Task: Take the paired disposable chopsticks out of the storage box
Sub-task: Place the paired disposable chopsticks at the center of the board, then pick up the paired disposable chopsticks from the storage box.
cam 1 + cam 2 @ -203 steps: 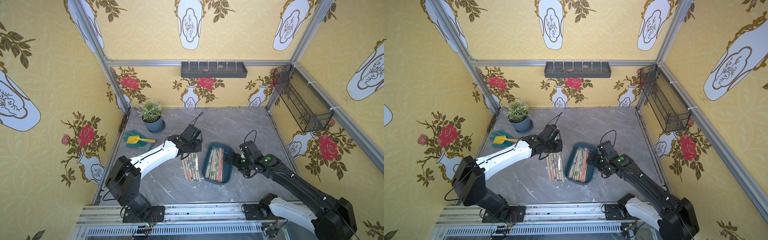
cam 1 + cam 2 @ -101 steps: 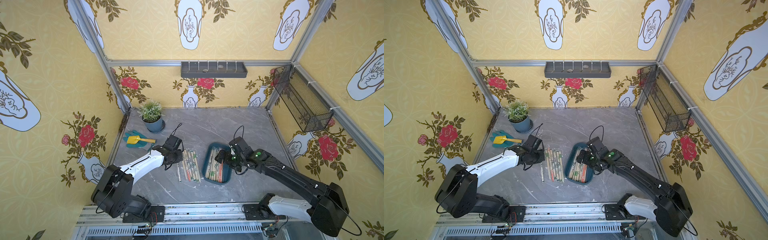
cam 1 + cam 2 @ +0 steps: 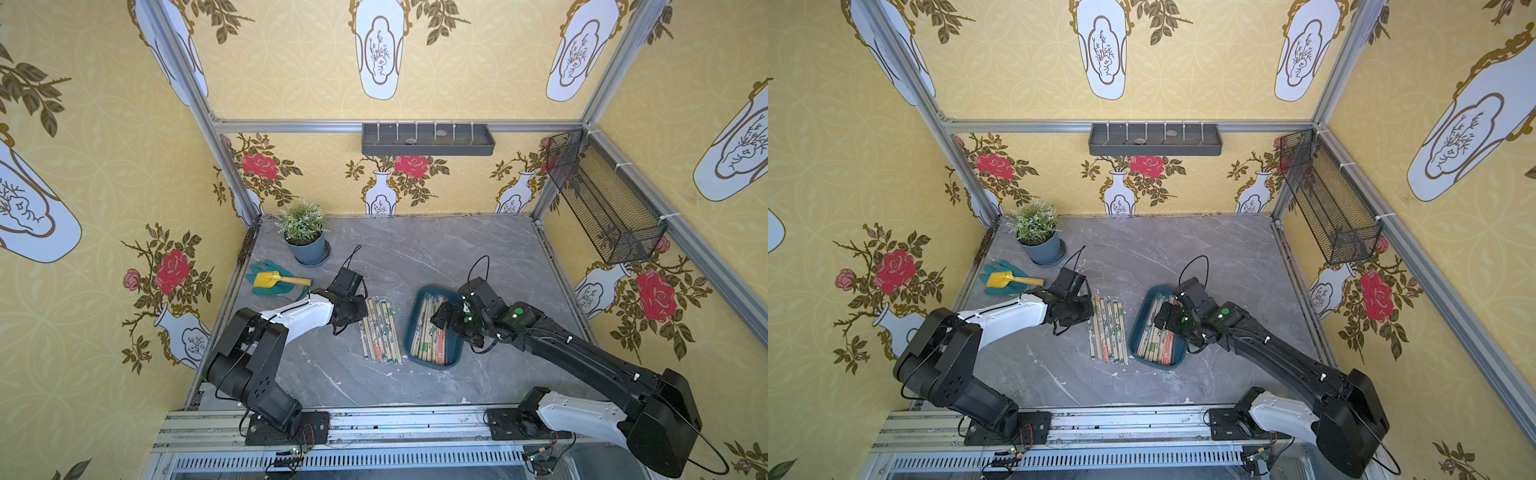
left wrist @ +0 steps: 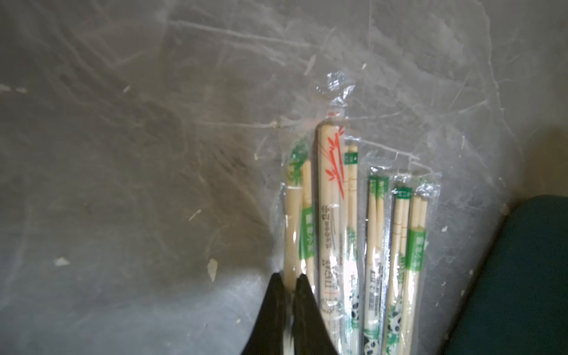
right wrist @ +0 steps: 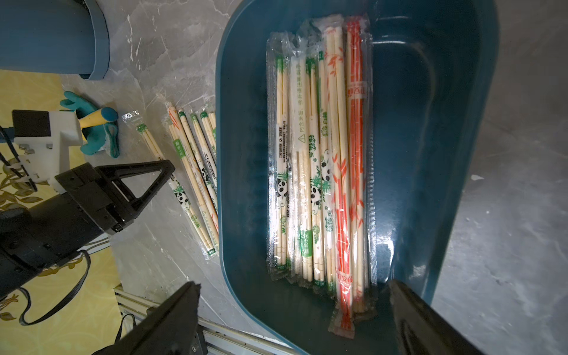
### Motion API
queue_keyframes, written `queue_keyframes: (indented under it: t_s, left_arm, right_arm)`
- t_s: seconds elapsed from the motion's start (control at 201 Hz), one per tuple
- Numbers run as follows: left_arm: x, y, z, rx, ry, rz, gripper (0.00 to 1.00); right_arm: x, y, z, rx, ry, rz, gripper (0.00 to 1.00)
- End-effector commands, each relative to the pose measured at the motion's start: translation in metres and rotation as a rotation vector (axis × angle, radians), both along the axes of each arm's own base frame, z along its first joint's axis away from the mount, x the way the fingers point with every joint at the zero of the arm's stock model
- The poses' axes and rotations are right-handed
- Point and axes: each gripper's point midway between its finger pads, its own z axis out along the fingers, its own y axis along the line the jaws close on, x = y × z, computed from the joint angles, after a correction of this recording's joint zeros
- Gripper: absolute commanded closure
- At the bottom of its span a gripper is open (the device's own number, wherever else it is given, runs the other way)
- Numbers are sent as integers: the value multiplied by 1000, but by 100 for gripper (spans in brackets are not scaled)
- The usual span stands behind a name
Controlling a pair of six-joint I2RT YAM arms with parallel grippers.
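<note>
Right wrist view: right claw (image 5: 295, 285) is held apart above storage box (image 5: 430, 153), where paired disposable chopsticks (image 5: 319, 172) are stacked; more are laid beside it on counter (image 5: 507, 215). Left claw (image 4: 289, 276) is drawn together.

Only a blurred corner of the storage box (image 4: 519, 276) shows in the left wrist view.

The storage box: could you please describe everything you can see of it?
The storage box is a shallow, dark teal, glossy plastic-looking tray with rounded corners and a low rim. It sits flat on the grey marbled table, roughly lengthwise toward the back wall. Sleeved chopsticks lie along one side of its floor; the other side is bare. The open right gripper hovers over it.
</note>
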Motion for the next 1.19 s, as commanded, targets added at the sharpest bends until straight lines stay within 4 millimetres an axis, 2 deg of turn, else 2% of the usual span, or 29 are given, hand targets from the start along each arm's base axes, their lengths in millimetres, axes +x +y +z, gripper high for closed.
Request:
queue_keyframes:
  t_s: [0.0, 0.065, 0.284, 0.503, 0.627, 0.757, 0.901, 1.041, 1.19]
  left_arm:
    - [4, -4, -1, -18, -6, -1, 90]
    - [3, -4, -2, -18, -2, -1, 81]
    - [0, 2, 5, -10, -10, 26, 67]
    - [2, 4, 31, -15, -58, 25, 55]
    - [4, -6, 49, -56, -88, -2, 54]
    - [7, -26, 71, -57, -130, -68, 52]
    - [6, -65, 89, -35, -159, -172, 52]
    - [0, -104, 93, 1, -163, -265, 52]
    - [-6, -144, 87, 6, -143, -340, 52]
  right_arm:
    - [2, -4, 0, -13, -10, -24, 3]
    - [2, -5, 0, -15, -11, -29, 3]
    - [0, -8, -2, -23, -8, -35, 3]
    - [-2, -11, -4, -19, -8, -45, 3]
    - [-2, -13, -5, -18, -9, -55, 2]
    - [-3, -18, -10, -23, -1, -86, 2]
    - [-5, -29, -14, -27, -1, -151, 2]
    - [-9, -43, -15, -36, -7, -216, 2]
    - [-13, -57, -16, -51, -11, -268, 2]
